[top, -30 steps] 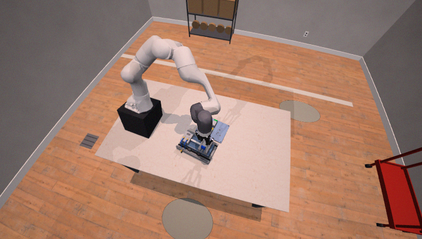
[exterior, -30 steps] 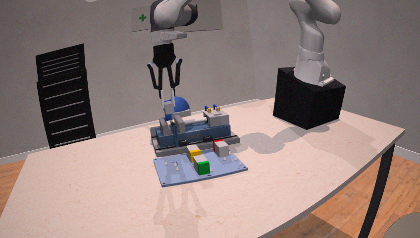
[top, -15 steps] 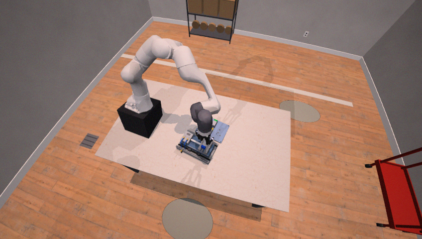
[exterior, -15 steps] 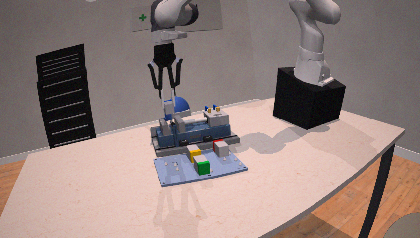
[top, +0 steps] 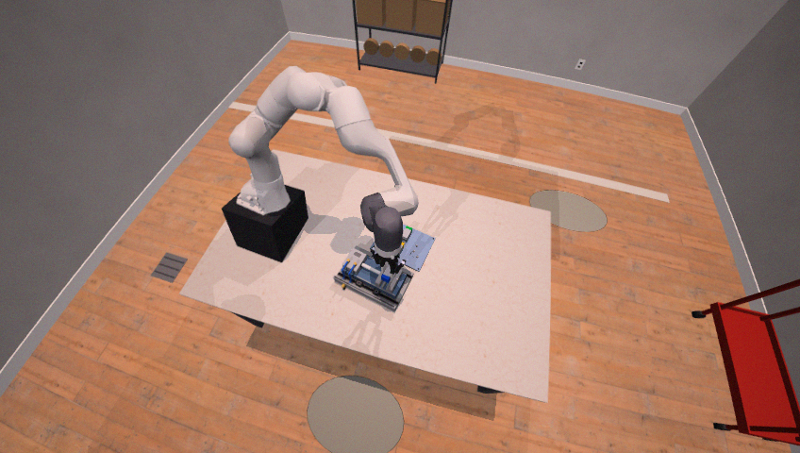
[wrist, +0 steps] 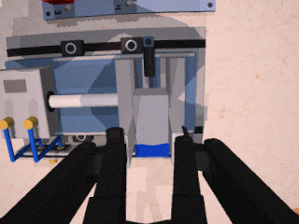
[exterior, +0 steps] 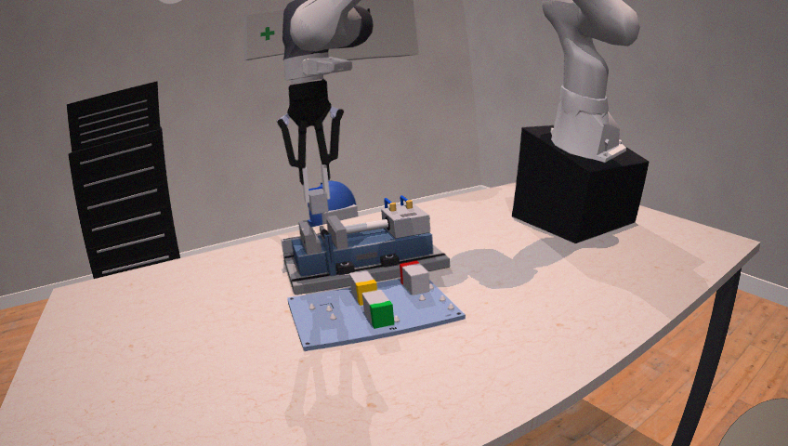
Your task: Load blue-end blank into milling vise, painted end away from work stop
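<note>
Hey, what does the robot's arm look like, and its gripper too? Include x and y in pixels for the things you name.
The arm (top: 350, 114) (exterior: 585, 66) is smooth, rounded and white, with dark grey housings near the wrist. The gripper (top: 392, 271) (exterior: 316, 190) (wrist: 151, 121) is black, with two slim linked fingers ending in pale, flat pads (exterior: 324, 182). I see no cables or sleeve on either.

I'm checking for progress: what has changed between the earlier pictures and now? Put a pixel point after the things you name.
Nothing has visibly changed. The gripper (top: 387, 270) (exterior: 316, 199) (wrist: 151, 121) still holds the blue-ended blank (top: 385, 277) (exterior: 318, 202) (wrist: 151, 119) above the vise (top: 358, 258) (exterior: 400, 246) (wrist: 84, 119); the yellow-ended (top: 402, 243) (exterior: 365, 288), green-ended (top: 408, 228) (exterior: 380, 312) and red-ended (exterior: 416, 279) (wrist: 56, 1) blanks remain on the infeed plate (top: 418, 250) (exterior: 342, 335) (wrist: 163, 9).
</note>
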You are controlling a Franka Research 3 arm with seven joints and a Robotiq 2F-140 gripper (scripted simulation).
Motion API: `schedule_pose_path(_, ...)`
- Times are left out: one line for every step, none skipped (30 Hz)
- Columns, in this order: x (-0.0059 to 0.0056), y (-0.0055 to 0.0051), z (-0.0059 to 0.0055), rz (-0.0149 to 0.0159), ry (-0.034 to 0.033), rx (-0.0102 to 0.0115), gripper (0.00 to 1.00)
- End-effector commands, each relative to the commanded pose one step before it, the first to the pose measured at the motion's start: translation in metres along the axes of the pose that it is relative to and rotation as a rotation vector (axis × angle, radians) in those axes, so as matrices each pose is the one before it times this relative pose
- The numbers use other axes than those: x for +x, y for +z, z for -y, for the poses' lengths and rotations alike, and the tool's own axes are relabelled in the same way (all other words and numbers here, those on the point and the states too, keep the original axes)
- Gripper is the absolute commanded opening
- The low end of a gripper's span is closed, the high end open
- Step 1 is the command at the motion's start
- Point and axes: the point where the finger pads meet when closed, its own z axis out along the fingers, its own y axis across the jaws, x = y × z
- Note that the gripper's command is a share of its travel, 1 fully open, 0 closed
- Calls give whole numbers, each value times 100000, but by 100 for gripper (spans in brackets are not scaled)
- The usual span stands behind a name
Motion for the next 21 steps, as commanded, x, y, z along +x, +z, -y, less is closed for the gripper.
schedule_pose_path(-106, -224, -130, 293, 68, -469, 0)
schedule_pose_path(101, 163, 108, -226, -53, 358, 0)
schedule_pose_path(-1, -47, -15, 57, 13, -90, 0)
schedule_pose_path(-1, -47, -15, 57, 13, -90, 0)
schedule_pose_path(-1, -47, -15, 57, 13, -90, 0)
schedule_pose_path(-1, -47, -15, 57, 13, -90, 0)
schedule_pose_path(0, 0, 0, 0, 0, 0, 0)
schedule_pose_path(0, 0, 0, 0, 0, 0, 0)
schedule_pose_path(0, 0, 0, 0, 0, 0, 0)
schedule_pose_path(0, 0, 0, 0, 0, 0, 0)
schedule_pose_path(0, 0, 0, 0, 0, 0, 0)
schedule_pose_path(0, 0, 0, 0, 0, 0, 0)
schedule_pose_path(0, 0, 0, 0, 0, 0, 0)
schedule_pose_path(0, 0, 0, 0, 0, 0, 0)
schedule_pose_path(0, 0, 0, 0, 0, 0, 0)
schedule_pose_path(0, 0, 0, 0, 0, 0, 0)
schedule_pose_path(0, 0, 0, 0, 0, 0, 0)
schedule_pose_path(0, 0, 0, 0, 0, 0, 0)
schedule_pose_path(121, 812, 139, -203, -123, 374, 0)
schedule_pose_path(26, 599, 9, 51, 31, -94, 0)
schedule_pose_path(26, 599, 10, 51, 31, -94, 0)
